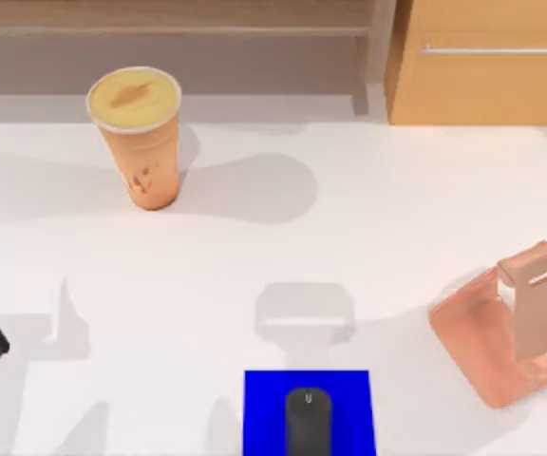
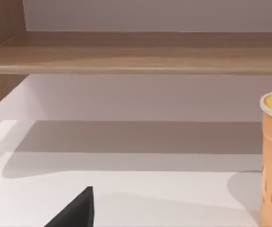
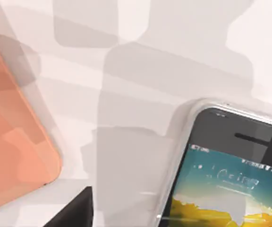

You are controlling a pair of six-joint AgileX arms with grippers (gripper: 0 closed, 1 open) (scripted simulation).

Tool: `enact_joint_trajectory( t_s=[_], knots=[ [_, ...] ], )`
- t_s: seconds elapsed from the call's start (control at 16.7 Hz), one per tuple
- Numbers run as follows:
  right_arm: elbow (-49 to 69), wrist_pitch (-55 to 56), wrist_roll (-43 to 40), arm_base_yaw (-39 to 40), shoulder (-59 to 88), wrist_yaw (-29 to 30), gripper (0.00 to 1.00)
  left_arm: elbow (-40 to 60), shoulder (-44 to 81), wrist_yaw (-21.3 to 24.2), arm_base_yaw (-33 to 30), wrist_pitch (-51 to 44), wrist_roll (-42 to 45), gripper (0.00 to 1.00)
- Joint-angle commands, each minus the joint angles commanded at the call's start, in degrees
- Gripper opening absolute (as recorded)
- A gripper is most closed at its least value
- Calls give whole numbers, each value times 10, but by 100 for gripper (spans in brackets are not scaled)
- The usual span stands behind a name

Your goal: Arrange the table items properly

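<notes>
My right gripper hung over the smartphone (image 3: 221, 175), which lay flat just beside the rose-gold stand (image 3: 13, 137); I could not tell how wide my fingers were. A skewed grasp could nudge it against the stand. In the right wrist view its long axis ran diagonally, earpiece end farthest from the camera.

The phone (image 3: 221, 179) screen carries a line of pale characters over its wallpaper and tiny status-bar marks above, all too blurred to read. No other lettering is legible anywhere.
</notes>
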Motion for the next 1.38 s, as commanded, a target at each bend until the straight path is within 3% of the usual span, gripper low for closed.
enact_joint_trajectory(
  t_s=[0.18,0.36,0.78,1.38],
  knots=[
    [-80,-5,95,-15,-33,17,100,0,0,0,0,0,0,100],
    [-114,-7,136,-16,-50,24,100,0,0,0,0,0,0,100],
    [-118,3,137,-16,-40,24,100,0,0,0,0,0,0,100],
    [-207,160,139,-17,28,24,100,0,0,0,0,0,0,100]
  ],
)
